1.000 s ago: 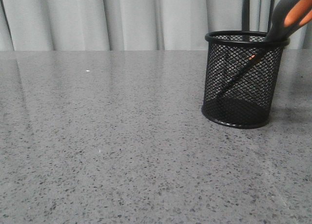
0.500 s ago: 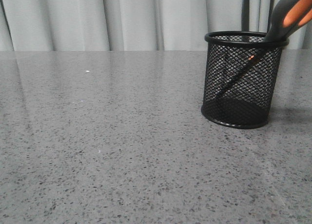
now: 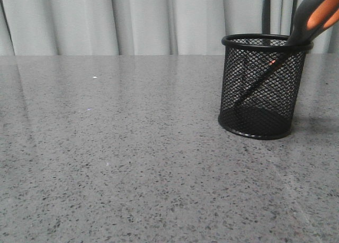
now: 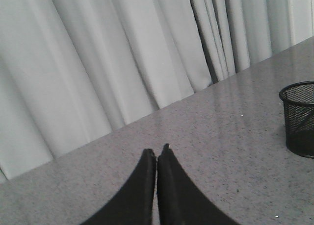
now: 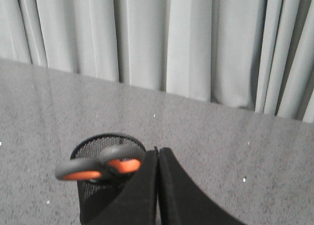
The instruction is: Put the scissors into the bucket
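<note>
The scissors (image 3: pixel 313 14) stand blades-down in the black mesh bucket (image 3: pixel 235 76) at the right of the table. Their grey, orange-lined handles lean on the rim and stick out up and to the right. The dark blades show through the mesh. In the right wrist view the handle loops (image 5: pixel 100 167) rest over the bucket (image 5: pixel 91 147), just beside my right gripper (image 5: pixel 158 151), which is shut and empty. My left gripper (image 4: pixel 157 151) is shut and empty above bare table, far from the bucket (image 4: pixel 299 119). Neither gripper shows in the front view.
A grey speckled tabletop (image 3: pixel 122 147) spreads to the left of and in front of the bucket. Pale curtains (image 3: pixel 132 20) hang behind the table's far edge.
</note>
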Robot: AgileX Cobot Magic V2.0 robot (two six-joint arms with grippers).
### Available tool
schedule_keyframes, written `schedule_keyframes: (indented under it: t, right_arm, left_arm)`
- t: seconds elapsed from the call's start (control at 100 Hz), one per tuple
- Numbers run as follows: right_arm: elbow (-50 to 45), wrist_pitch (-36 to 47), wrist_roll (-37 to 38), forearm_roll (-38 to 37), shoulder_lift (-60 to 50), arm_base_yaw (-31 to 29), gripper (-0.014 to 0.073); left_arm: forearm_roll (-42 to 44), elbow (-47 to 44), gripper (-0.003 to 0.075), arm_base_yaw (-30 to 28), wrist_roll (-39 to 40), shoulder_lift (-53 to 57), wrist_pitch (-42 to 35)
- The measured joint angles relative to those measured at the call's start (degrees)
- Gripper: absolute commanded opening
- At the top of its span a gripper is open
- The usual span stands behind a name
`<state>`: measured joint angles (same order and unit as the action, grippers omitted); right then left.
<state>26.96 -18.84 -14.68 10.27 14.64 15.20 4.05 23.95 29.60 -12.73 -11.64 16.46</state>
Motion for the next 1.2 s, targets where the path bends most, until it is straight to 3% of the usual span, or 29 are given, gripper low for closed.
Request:
schedule_keyframes:
  t: [0.25, 0.44, 0.66, 1.01, 1.2]
  right_arm:
    - [0.0, 0.36, 0.0, 0.0, -0.03, 0.0, -0.005]
    - [0.0, 0.36, 0.0, 0.0, -0.03, 0.0, -0.005]
    - [0.0, 0.39, 0.0, 0.0, -0.13, 0.0, -0.005]
    - [0.0, 0.39, 0.0, 0.0, -0.13, 0.0, -0.005]
    - [0.0, 0.39, 0.0, 0.0, -0.13, 0.0, -0.005]
  left_arm:
    - [-10.02, -1.11, -0.002, 0.0, 0.0, 0.0, -1.29]
    - [-12.09, -1.11, -0.002, 0.0, 0.0, 0.0, -1.29]
    - [-11.83, -1.11, -0.002, 0.0, 0.0, 0.0, -1.41]
    - [-0.42, -4.76, -0.002, -0.26, 0.0, 0.0, -3.53]
    - [-2.28, -10.92, -0.002, -5.49, 0.0, 0.0, -5.71]
